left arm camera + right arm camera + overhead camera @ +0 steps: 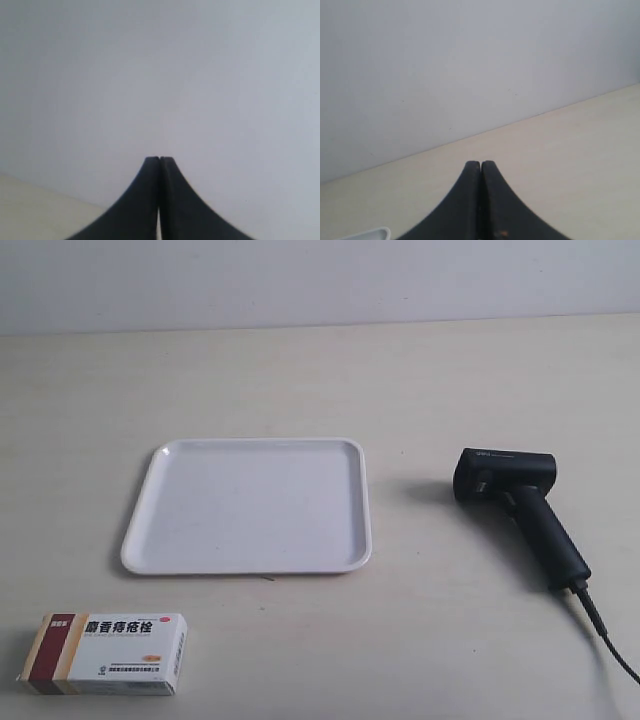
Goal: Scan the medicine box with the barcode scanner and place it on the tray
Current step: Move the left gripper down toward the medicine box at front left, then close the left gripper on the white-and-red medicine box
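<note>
The flat white rectangular plastic tray [170, 540], with rounded corners and a low raised rim, lies on the pale matte tabletop [420, 370]. The small white rectangular medicine carton [105, 653], with a dark red and tan band at one end and dark lettering, lies flat near one tray corner, apart from it. The matte black pistol-shaped barcode scanner [515, 500] lies on its side, well apart from the tray, cable [605, 637] trailing. Left gripper [159, 165] and right gripper [481, 167]: smooth black fingers pressed together, holding nothing.
</note>
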Motion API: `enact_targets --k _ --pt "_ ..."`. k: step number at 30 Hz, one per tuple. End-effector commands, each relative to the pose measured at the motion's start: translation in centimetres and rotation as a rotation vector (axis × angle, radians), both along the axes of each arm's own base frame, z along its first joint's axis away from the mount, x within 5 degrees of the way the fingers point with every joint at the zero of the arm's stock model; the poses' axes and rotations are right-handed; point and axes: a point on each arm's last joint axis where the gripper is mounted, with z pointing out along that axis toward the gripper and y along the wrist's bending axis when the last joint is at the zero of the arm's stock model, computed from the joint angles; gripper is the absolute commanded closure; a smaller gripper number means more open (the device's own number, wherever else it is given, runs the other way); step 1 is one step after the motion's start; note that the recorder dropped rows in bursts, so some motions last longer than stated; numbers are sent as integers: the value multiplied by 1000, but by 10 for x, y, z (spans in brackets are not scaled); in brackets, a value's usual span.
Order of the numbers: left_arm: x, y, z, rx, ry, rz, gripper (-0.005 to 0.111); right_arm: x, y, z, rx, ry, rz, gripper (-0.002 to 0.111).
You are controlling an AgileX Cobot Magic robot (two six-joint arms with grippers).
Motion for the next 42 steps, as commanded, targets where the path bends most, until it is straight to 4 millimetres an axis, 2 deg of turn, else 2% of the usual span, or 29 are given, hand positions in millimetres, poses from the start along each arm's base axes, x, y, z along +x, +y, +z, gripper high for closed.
enact_targets --k 1,4,6,7,9,11,14,18,23,28,31,36,39,40,42 --pt "19 -2 41 137 256 -3 107 0 0 0 14 -12 -7 108" --pt "48 -8 42 225 593 -101 107 0 0 0 14 -12 -7 108" --pt "68 -23 35 341 739 -303 107 0 0 0 14 -12 -7 108" --pt "75 -34 31 368 764 -436 107 0 0 0 15 -9 -6 108" --pt "86 -59 19 537 738 -750 107 0 0 0 17 -6 -5 108" --pt "94 -77 7 683 683 -966 107 0 0 0 17 -6 -5 108" --pt "108 -93 -18 764 739 -1111 107 0 0 0 17 -6 -5 108" --pt "120 -109 -53 853 879 -1215 107 0 0 0 15 -6 -5 108" --pt "119 -129 -81 937 962 -1317 107 0 0 0 15 -6 -5 108" --pt "111 -136 -85 1169 906 -1334 107 0 0 0 21 -5 -4 108" --pt "105 -137 -85 1145 935 -1394 107 0 0 0 21 -5 -4 108" --pt "105 -139 -84 1095 940 -1392 107 0 0 0 21 -5 -4 108" --pt "104 -128 -89 1294 950 -1414 105 0 0 -1 20 -1 -3 108" --pt "105 -123 -91 1365 979 -1394 102 0 0 -1 20 3 -2 108" --pt "108 -113 -93 1386 1115 -1280 92 0 0 -1 20 3 -2 108"
